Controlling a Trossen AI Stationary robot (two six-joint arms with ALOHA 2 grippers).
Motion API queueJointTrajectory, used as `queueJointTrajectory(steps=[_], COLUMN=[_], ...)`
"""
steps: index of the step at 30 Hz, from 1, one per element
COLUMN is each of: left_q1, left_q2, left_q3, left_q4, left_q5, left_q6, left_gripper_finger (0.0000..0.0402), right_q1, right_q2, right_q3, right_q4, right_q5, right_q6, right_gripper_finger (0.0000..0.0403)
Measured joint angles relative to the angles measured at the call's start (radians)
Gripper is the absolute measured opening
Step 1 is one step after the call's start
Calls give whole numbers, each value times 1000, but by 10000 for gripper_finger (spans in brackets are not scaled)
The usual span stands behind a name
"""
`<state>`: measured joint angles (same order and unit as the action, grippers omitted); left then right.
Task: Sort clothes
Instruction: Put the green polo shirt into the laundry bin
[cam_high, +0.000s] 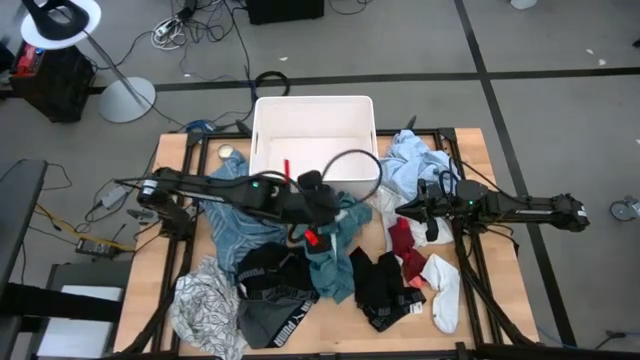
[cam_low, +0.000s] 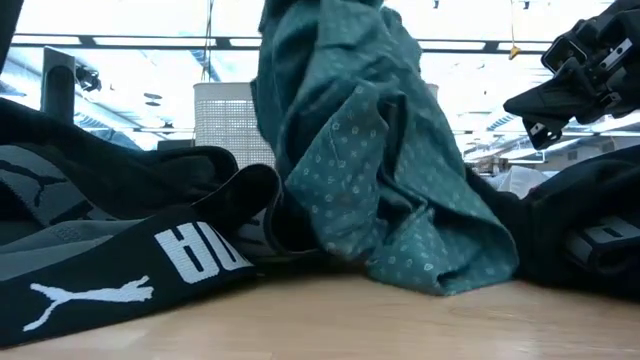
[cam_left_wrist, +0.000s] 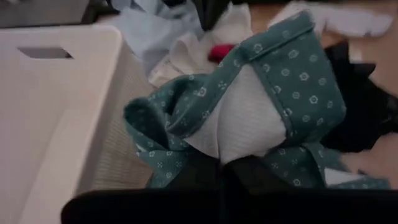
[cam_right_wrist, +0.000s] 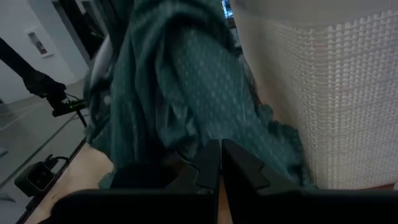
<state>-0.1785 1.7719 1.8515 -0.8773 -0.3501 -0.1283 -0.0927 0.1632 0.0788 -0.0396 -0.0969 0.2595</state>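
Note:
My left gripper (cam_high: 330, 207) hangs over the middle of the table, just in front of the white tub (cam_high: 313, 140), and is shut on a teal patterned shirt (cam_high: 335, 255). The shirt drapes down from it (cam_low: 370, 170). Around it lie more clothes: black Puma shorts (cam_high: 270, 275), a white-grey patterned top (cam_high: 205, 305), a light-blue shirt (cam_high: 420, 160), red socks (cam_high: 405, 240) and a white sock (cam_high: 445, 295). My right gripper (cam_high: 408, 213) waits shut, holding nothing, to the right of the teal shirt (cam_right_wrist: 180, 81). My left gripper (cam_left_wrist: 221, 167) pinches a bunched fold of the teal shirt between its two fingers, where the white inner side (cam_left_wrist: 236, 134) shows. The fingers slant downward from the table's left. The shirt hangs slack below them, its lower end (cam_low: 430, 275) on the table.
The tub stands at the table's far middle, its woven-look wall (cam_right_wrist: 323, 93) close to the hanging shirt. A black garment (cam_high: 385, 290) and grey Puma shorts (cam_high: 275, 322) lie near the front edge. Bare wood shows at the front right (cam_high: 500, 300).

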Motion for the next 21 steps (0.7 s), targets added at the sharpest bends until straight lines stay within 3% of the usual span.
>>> queueJointTrajectory(steps=[12,21], left_q1=[39,110], left_q2=[-141,-157], left_q3=[0,59], left_q4=[110,189], left_q5=[-91,-98], left_q6=[81,165], left_gripper_finger=[2,4], right_q1=[0,0], right_q2=[0,0], right_q3=[0,0], right_q4=[4,2], right_q5=[-1,-1], right_q6=[0,0], right_gripper_finger=[20,20])
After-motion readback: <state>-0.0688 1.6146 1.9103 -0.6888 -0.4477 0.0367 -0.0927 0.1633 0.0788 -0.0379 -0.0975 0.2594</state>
